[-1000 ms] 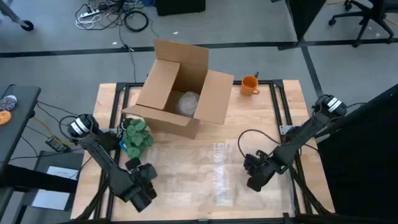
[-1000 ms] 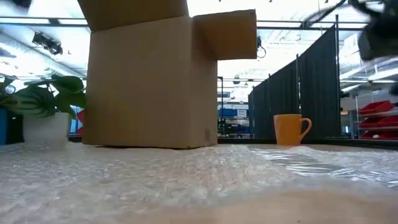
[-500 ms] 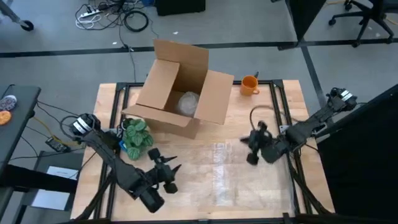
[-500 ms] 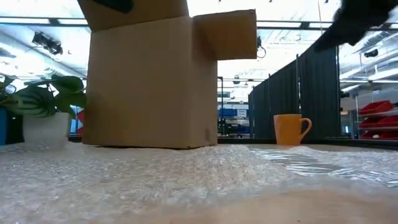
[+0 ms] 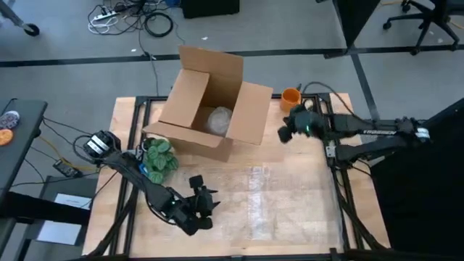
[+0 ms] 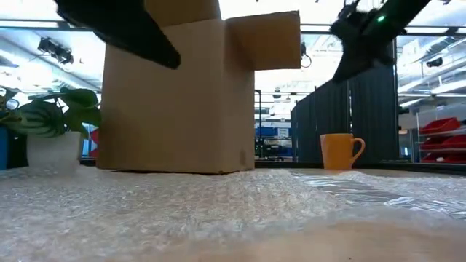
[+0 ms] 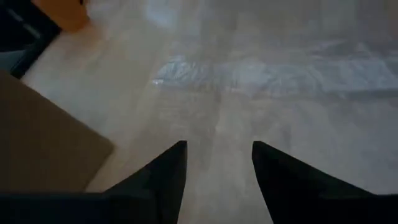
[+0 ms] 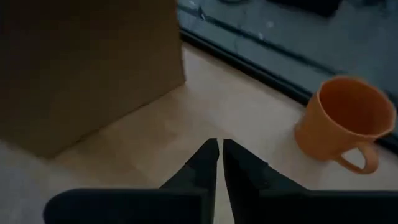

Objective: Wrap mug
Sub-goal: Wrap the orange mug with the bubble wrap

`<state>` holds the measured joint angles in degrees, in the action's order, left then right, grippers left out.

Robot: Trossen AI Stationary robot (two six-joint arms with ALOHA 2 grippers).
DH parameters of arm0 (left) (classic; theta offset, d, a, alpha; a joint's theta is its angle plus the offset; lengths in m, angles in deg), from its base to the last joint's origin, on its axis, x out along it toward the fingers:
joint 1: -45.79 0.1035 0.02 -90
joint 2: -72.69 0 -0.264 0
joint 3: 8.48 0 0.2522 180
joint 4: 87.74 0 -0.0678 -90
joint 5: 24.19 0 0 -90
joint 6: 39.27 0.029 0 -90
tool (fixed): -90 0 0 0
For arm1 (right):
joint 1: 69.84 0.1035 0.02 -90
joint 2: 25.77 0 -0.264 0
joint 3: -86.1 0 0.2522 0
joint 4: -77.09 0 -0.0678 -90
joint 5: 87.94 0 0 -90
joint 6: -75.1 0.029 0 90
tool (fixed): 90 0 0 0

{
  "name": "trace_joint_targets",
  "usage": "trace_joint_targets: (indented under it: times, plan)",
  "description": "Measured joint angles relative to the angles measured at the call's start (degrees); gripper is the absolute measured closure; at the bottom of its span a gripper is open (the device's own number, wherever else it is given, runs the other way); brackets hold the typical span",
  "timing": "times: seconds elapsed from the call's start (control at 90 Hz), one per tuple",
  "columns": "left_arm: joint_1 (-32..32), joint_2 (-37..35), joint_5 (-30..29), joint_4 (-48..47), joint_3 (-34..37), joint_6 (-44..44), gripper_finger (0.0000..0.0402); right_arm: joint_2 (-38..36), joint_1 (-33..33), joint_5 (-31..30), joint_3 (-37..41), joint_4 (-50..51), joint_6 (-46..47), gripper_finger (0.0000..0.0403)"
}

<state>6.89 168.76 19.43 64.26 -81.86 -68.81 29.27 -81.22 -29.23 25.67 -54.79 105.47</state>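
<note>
The orange mug [image 5: 291,96] stands upright on its base at the table's far edge, right of the open cardboard box [image 5: 210,101]; it also shows in the low view [image 6: 341,151] and the right wrist view [image 8: 345,124]. A clear bubble wrap sheet [image 5: 254,196] lies flat on the table's middle. My right gripper [image 5: 283,133] hovers shut just near of the mug, touching nothing [image 8: 217,152]. My left gripper [image 5: 212,196] hovers open over the sheet's near left part [image 7: 217,152], with nothing between its fingers.
A potted green plant [image 5: 159,156] stands left of the box's near corner. The box holds a wad of clear wrap [image 5: 220,119]. Bare wood lies between the box, the mug and the sheet [image 8: 186,118].
My right gripper has risen from the table's near right and swung toward the far edge, ending close to the mug. My left gripper has moved from the near left corner toward the right, out over the bubble wrap. Mug, box and sheet have stayed put.
</note>
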Motion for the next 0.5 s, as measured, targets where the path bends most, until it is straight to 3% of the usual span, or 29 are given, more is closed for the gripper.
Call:
trace_joint_targets:
  times: [0.222, 0.5]
  plan:
    - [2.2, 0.0, 0.1, 20.2, 9.7, 1.0, 0.0234, 3.7, -18.0, 14.9, -2.8, -0.1, -3.8, 0.0386]
    - [7.7, 0.4, -3.5, 43.6, 22.6, 2.1, 0.0234, 14.0, -28.4, 20.0, -6.5, 0.1, -7.5, 0.0348]
